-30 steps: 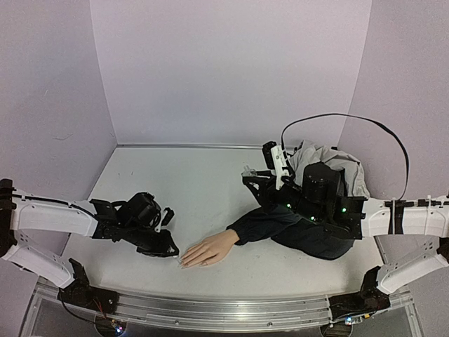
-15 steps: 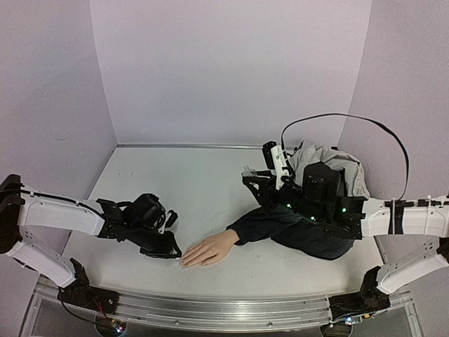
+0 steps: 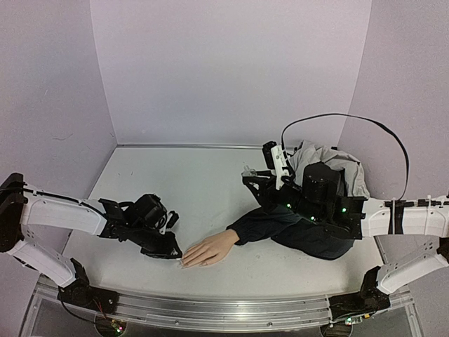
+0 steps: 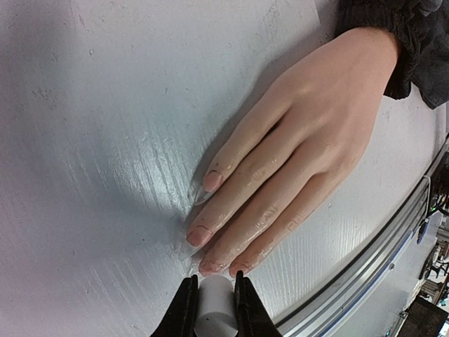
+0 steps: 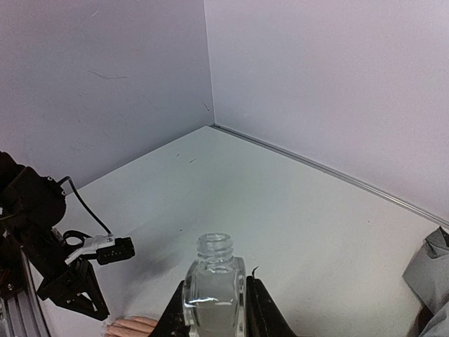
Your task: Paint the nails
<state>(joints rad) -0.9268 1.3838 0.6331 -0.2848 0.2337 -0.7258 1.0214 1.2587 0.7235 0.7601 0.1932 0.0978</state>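
The peach mannequin hand (image 3: pixel 209 249) lies flat on the table, its dark navy sleeve (image 3: pixel 280 223) running right. In the left wrist view its pale nails (image 4: pixel 198 235) point toward my left gripper (image 4: pixel 214 303). That gripper is shut on a white cylindrical brush handle (image 4: pixel 215 312), whose far end sits right at the lower fingertips; the brush tip is hidden. In the top view the left gripper (image 3: pixel 168 248) is just left of the fingertips. My right gripper (image 5: pixel 215 312) is shut on a small clear glass bottle (image 5: pixel 214 284), open-necked and upright, held above the table behind the sleeve (image 3: pixel 252 175).
A grey cloth (image 3: pixel 330 163) is bunched behind the right arm, with a black cable (image 3: pixel 337 118) looping over it. Lilac walls close the back and sides. A metal rail (image 3: pixel 224 309) runs along the front edge. The left arm (image 5: pixel 42 239) shows in the right wrist view.
My left gripper has crept a little right and nearer, closing on the mannequin's fingertips. The right arm and bottle have not moved.
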